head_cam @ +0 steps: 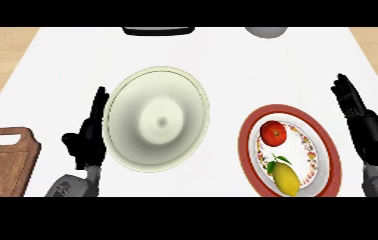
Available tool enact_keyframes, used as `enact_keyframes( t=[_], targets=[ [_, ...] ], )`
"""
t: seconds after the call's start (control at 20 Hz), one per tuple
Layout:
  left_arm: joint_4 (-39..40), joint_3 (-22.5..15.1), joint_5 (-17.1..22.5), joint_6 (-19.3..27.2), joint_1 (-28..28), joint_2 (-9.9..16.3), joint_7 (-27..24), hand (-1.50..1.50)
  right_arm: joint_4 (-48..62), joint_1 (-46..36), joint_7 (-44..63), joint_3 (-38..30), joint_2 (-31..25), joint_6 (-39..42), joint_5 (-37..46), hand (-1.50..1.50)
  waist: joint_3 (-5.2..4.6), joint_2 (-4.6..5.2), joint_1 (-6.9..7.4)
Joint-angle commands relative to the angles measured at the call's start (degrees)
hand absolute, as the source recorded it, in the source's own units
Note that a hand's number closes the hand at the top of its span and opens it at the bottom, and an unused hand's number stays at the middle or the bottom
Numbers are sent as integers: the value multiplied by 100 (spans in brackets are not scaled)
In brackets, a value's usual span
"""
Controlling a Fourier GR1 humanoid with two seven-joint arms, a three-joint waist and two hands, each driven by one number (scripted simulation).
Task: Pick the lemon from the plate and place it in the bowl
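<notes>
A yellow lemon (286, 179) with a green leaf lies on the near part of a red-rimmed patterned plate (249, 151) at the right. A red tomato (274, 133) shares the plate, farther back. A large pale green bowl (156, 119) stands left of the plate. My left hand (89, 134) is open, fingers straight, just beside the bowl's left rim. My right hand (352, 109) is open with fingers up at the right edge, to the right of the plate and apart from it.
A wooden cutting board (15, 159) pokes in at the lower left. A dark object (158, 31) and a grey round object (266, 31) sit at the far edge of the white counter. Wood surface shows at both far corners.
</notes>
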Motion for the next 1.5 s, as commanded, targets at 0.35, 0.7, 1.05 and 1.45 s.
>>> enact_keyframes(
  t=[0.35, 0.7, 1.05, 1.45],
  targets=[
    [-387, 742, 175, -591, -733, 1047, 96, 0, -1432, -614, 753, 2737, 303, 714, 1841, -150, -157, -202, 169],
    [-511, 1520, 782, -1401, -376, 1699, 133, 0, -3622, 1138, 939, 3927, 27, 276, 2993, -150, -125, -120, -58],
    [-596, 1515, 640, -1212, -677, 1650, 406, 0, -5116, 633, 3039, 3537, -824, 1191, 3851, -150, -134, -96, -43],
    [-650, 1495, 640, -1381, -465, 1584, 281, 0, -5700, 40, 4831, 3088, -2015, 3472, 3021, -150, -150, -69, 102]
  ],
)
